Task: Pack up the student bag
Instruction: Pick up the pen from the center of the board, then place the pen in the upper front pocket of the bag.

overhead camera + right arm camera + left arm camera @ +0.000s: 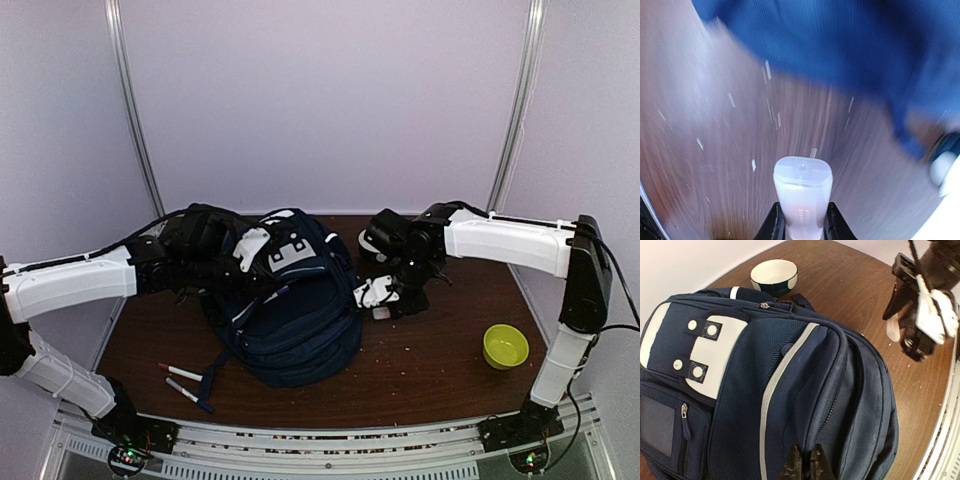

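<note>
A large navy-blue fabric student bag (295, 310) with a white stripe lies mid-way across the brown wooden desk (440, 380). The left end effector (802, 465) is shut against the bag's cloth. The right end effector (802, 220), just beside the bag, clamps a pale translucent plastic tube (802, 195). Packing seems under way; next it likely needs an open compartment.

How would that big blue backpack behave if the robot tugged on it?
Probably floppy: the student bag is soft, creased fabric. Being broad and lying flat on the table, it would likely drag rather than roll or tip.
</note>
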You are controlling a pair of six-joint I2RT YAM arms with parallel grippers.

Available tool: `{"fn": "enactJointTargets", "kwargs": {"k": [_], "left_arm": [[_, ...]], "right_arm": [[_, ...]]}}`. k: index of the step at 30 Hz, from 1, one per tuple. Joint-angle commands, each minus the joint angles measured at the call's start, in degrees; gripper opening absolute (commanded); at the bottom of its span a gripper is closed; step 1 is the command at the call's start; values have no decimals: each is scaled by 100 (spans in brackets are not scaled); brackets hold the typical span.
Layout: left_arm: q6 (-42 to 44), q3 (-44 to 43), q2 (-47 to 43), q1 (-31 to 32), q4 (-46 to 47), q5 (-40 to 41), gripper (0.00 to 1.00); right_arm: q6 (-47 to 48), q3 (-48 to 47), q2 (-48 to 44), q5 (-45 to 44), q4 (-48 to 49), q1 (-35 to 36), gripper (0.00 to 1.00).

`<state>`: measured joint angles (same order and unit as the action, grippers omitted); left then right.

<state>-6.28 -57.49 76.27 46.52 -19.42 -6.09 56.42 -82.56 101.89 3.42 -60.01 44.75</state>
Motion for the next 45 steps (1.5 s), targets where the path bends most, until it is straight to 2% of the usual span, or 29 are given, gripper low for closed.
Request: {"fn": "enactJointTargets", "kwargs": {"k": [1, 8, 17, 26, 32, 34, 37, 41, 45], "left_arm": [[9, -355, -296, -73, -110, 124, 0], [75, -600, -349, -81, -311, 249, 0], [13, -706, -490, -81, -369, 216, 0], [22, -776, -606, -79, -492, 258, 0], [6, -689, -755, -78, -512, 302, 0], [-4, -666, -774, -82, -510, 301, 0], [-17, -640, -789, -82, -506, 310, 0], [-65, -551, -773, -82, -446, 329, 0], [-205, -459, -664, -77, -443, 327, 0]], "right_arm": [[-81, -617, -234, 60, -394, 867, 10], [324, -1433, -46, -679, 78, 1979, 10], [719, -2381, 1032, -1393, 1368, 2292, 9], [1231, -1737, 1597, -1966, 3215, 2257, 8], [1664, -803, 1698, -2522, 5143, 2246, 12], [1712, -792, 1832, -2710, 5446, 2220, 19], [1616, -787, 1924, -2809, 5662, 2191, 37], [1283, -653, 1610, -2605, 5442, 2181, 47], [885, -289, 892, -1926, 4761, 2177, 49]]}}
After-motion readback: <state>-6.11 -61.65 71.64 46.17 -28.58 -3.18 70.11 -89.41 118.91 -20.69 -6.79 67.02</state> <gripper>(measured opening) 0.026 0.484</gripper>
